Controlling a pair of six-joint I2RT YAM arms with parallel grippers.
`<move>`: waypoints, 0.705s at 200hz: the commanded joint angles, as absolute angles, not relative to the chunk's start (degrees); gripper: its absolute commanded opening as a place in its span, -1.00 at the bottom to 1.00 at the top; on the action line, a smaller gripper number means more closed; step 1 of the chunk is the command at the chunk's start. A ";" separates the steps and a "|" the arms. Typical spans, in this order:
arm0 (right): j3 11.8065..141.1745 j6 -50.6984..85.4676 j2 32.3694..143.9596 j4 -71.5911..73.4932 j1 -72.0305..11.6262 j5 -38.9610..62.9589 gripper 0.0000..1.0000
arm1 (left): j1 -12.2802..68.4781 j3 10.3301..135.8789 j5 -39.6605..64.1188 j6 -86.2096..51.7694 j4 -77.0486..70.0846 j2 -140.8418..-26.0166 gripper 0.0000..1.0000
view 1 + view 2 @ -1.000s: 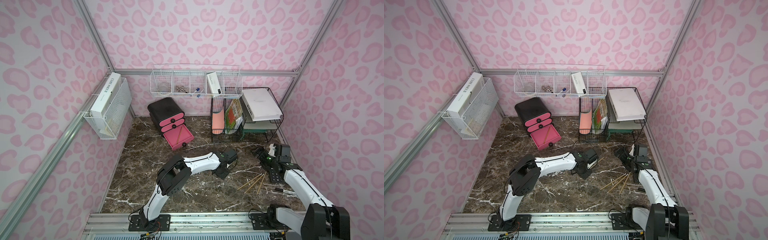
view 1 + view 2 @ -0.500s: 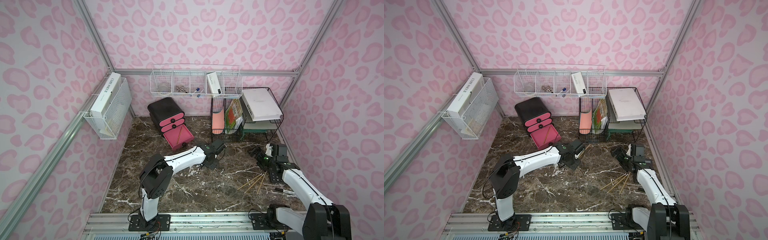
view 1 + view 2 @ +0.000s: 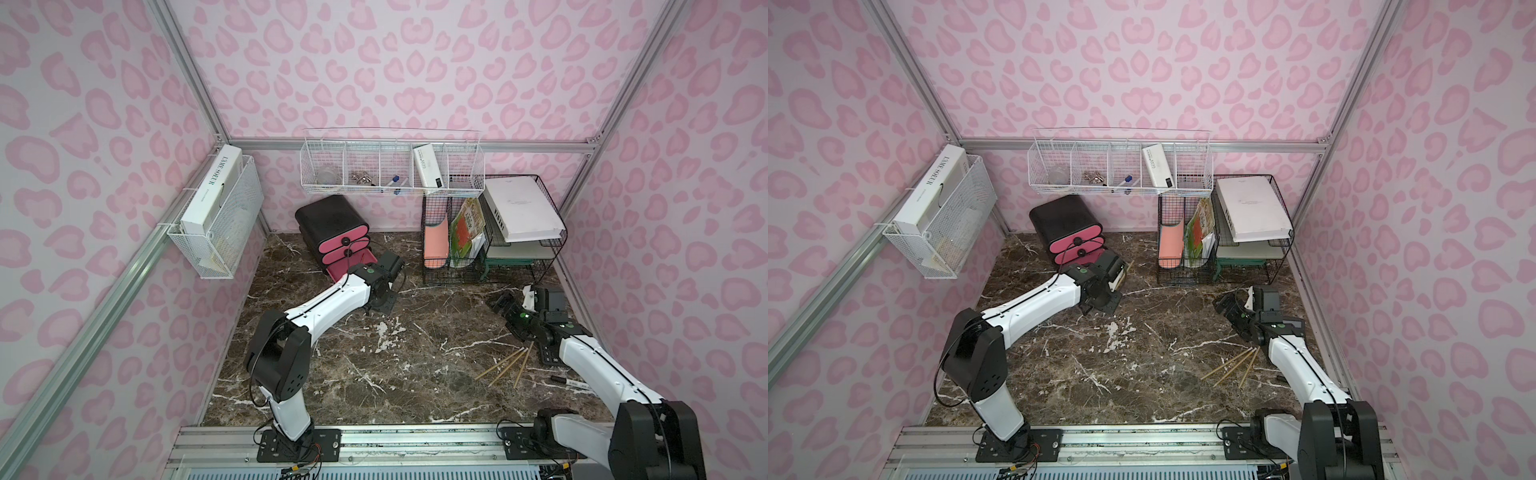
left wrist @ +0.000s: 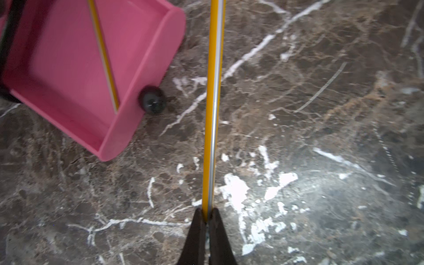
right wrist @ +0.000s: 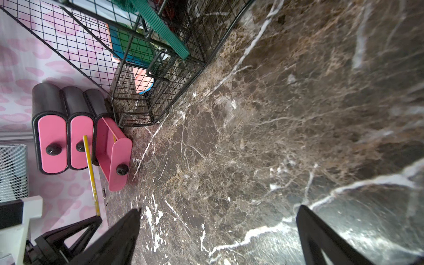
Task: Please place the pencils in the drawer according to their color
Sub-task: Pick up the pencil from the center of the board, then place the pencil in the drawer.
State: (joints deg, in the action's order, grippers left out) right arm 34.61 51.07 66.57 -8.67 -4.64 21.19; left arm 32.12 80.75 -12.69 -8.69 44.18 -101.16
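Observation:
My left gripper (image 4: 207,215) is shut on a yellow pencil (image 4: 213,103) that sticks out ahead of it over the marble floor, just beside the open bottom drawer (image 4: 68,68). A second yellow pencil (image 4: 103,55) lies inside that drawer. In both top views the left gripper (image 3: 387,293) hangs in front of the black cabinet (image 3: 328,220) and hides most of the pulled-out drawer. Its two upper drawers (image 5: 64,142) are closed. Several yellow-tan pencils (image 3: 505,368) lie on the floor near my right gripper (image 3: 505,305), which is open and empty (image 5: 219,208).
A black wire file rack (image 3: 490,232) with books stands at the back right, close to the right gripper. White wire baskets hang on the back wall (image 3: 390,166) and the left wall (image 3: 224,220). A white marker (image 3: 571,382) and a black keypad device (image 3: 550,353) lie beside the right arm.
My left arm has swung from the middle of the floor back toward the open drawer, carrying the yellow pencil. The right arm has barely moved.

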 commanded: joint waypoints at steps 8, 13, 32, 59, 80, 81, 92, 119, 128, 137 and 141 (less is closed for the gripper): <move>35.01 52.04 66.78 -7.31 -5.23 20.51 0.95 | 27.98 81.12 -13.89 -5.27 46.46 -100.48 -1.00; 34.94 52.11 66.84 -7.16 -5.31 20.55 0.95 | 27.01 81.13 -13.76 -4.95 46.43 -100.49 -1.00; 34.94 52.38 67.19 -6.70 -5.63 20.57 0.95 | 23.87 81.45 -13.31 -3.87 46.60 -100.89 -1.00; 35.38 52.47 67.76 -6.42 -6.14 20.59 0.95 | 20.26 82.98 -11.25 -1.42 48.29 -103.01 -1.00; 35.61 52.47 68.03 -6.50 -6.58 20.39 0.95 | 17.84 86.08 -9.22 -0.44 49.14 -104.63 -1.00; 35.65 52.51 68.03 -6.50 -6.59 20.39 0.95 | 17.71 86.24 -9.18 -0.44 49.18 -104.74 -1.00; 35.77 52.47 68.16 -6.62 -6.68 20.31 0.95 | 16.70 87.66 -8.02 -0.28 50.01 -106.01 -1.00; 36.12 52.47 68.28 -6.99 -7.03 20.15 0.95 | 15.86 90.02 -7.22 0.20 50.87 -108.96 -1.00; 36.25 52.54 68.29 -7.21 -7.13 19.98 0.95 | 15.78 90.69 -7.15 0.26 51.13 -110.01 -1.00; 36.38 52.48 68.21 -7.45 -7.16 19.87 0.95 | 15.67 91.27 -7.11 0.29 51.36 -111.06 -1.00; 36.42 52.47 68.16 -7.56 -7.20 19.93 0.95 | 15.57 91.47 -7.16 0.28 51.46 -111.51 -1.00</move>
